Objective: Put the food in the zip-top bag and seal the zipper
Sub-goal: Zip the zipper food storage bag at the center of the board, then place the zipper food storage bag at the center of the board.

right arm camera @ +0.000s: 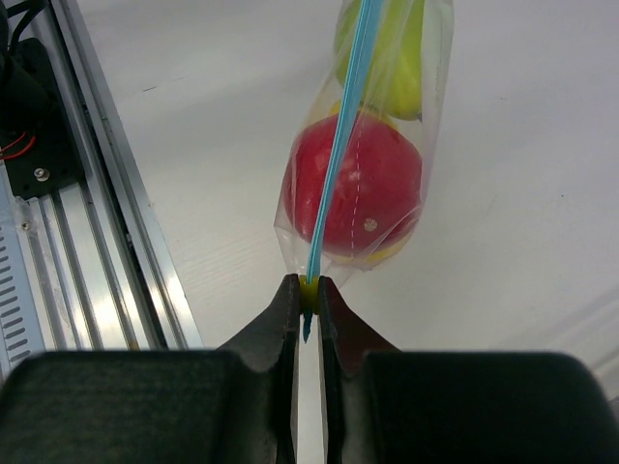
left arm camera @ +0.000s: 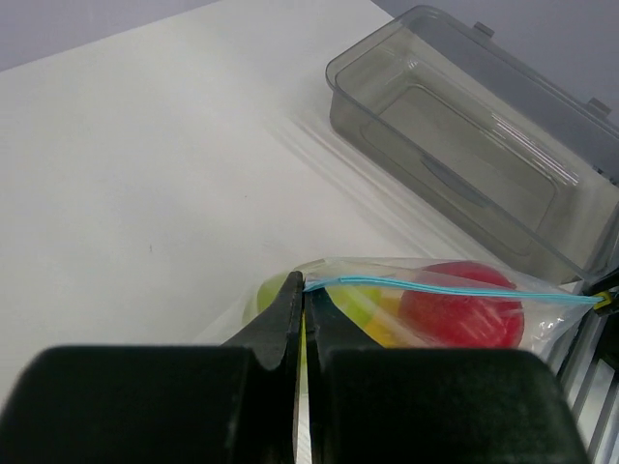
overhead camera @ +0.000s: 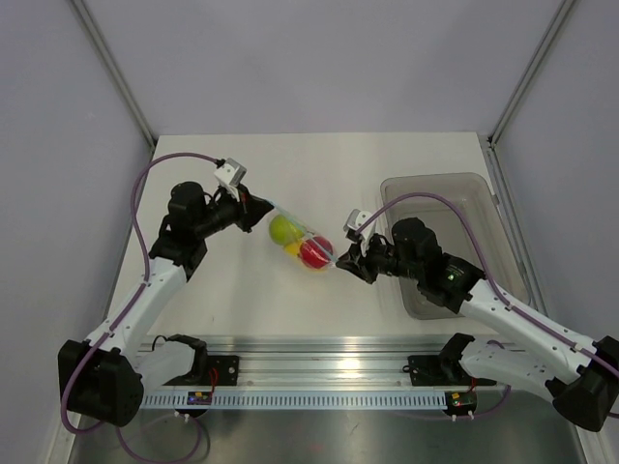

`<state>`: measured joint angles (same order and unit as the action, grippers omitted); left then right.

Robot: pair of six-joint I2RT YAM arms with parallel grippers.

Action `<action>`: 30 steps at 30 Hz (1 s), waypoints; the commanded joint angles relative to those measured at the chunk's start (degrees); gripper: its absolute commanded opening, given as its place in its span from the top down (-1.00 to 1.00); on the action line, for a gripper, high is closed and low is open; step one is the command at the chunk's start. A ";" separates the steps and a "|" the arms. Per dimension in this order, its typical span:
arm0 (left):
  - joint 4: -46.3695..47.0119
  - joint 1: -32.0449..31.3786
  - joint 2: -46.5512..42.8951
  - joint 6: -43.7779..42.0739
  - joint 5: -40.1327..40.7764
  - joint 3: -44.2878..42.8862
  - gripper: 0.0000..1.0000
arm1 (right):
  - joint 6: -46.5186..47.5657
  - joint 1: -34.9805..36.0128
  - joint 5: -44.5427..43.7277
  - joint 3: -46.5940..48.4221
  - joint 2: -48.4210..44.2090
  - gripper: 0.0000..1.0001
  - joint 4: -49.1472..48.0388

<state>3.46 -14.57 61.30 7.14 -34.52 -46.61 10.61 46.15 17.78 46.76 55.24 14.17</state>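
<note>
Left gripper [overhead camera: 261,209] and right gripper [overhead camera: 340,261] pinch opposite zip-top bag [overhead camera: 302,242] ends.

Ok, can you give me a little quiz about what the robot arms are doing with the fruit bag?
1. True or false: the red fruit is inside the zip-top bag.
2. What is the right pincer pinching? A) the red fruit itself B) the end of the bag, right at the blue zipper C) nothing at all
3. How many toy fruits show through the bag?

Key: 1 true. 2 B. 3 three: one red, one yellow-green, one yellow.
</note>
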 commanded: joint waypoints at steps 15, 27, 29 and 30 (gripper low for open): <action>18.94 1.74 12.16 8.24 0.95 -6.27 1.00 | 3.17 0.17 -21.52 3.59 6.18 0.84 -9.33; 7.18 1.91 11.05 12.37 16.22 -17.12 -0.98 | -7.16 0.17 -23.88 18.36 18.76 -0.97 0.49; 4.37 2.00 6.31 14.13 20.71 -14.66 -0.98 | -12.87 0.17 -28.91 20.20 19.99 -0.99 3.30; 3.23 2.00 4.90 14.92 21.94 -13.95 -0.98 | -14.90 0.17 -35.38 20.99 20.60 -0.99 6.71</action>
<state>8.88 -12.69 71.68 19.14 -21.17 -62.46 4.97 46.15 -4.78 64.25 73.91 14.02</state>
